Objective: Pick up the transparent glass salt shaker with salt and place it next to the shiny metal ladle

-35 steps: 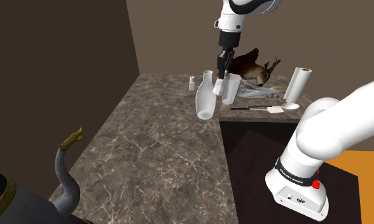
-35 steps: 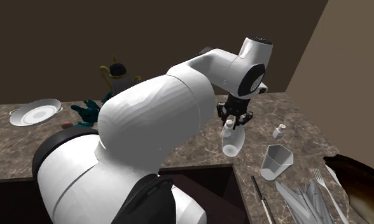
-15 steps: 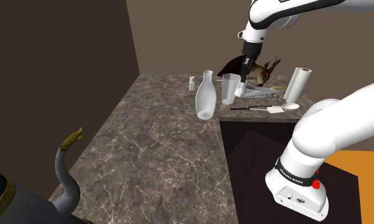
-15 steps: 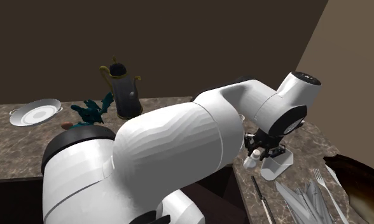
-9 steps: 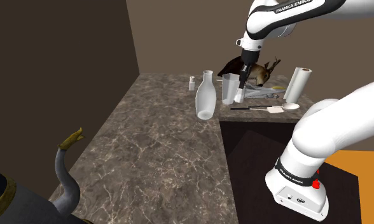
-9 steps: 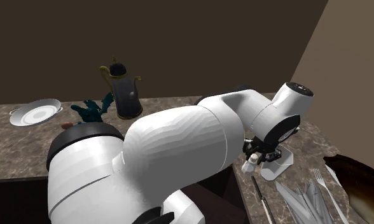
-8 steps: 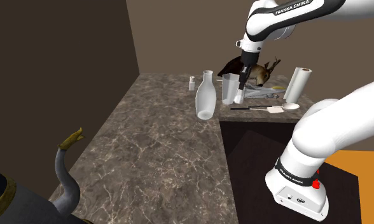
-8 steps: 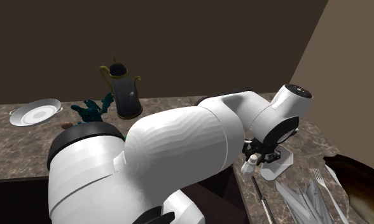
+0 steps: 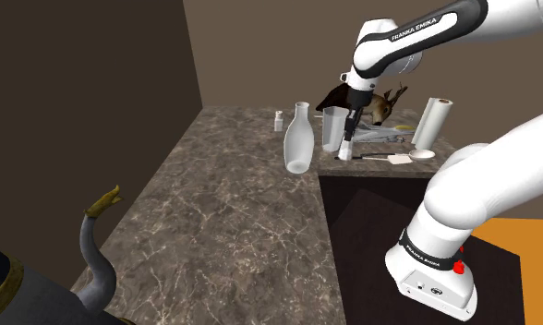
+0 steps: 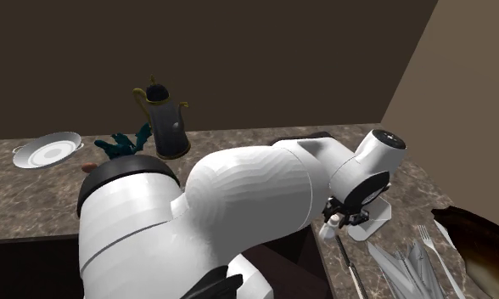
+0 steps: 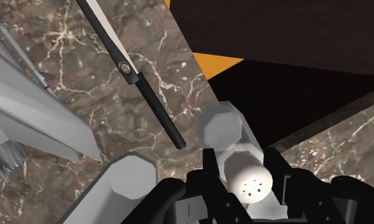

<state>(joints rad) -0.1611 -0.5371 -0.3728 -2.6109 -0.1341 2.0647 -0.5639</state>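
Near the counter's (image 9: 225, 205) edge, the pincer (image 11: 243, 162) clasps the white salt shaker (image 11: 249, 183) beside a beaker (image 9: 332, 128)

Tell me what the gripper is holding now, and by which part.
The gripper holds the white salt shaker, its fingers clasping the sides of the upper body, near the holed cap.

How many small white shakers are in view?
2. One white shaker is clasped in the black pincer beside the white cup; the other shaker stands beyond the white bottle. More may be hidden.
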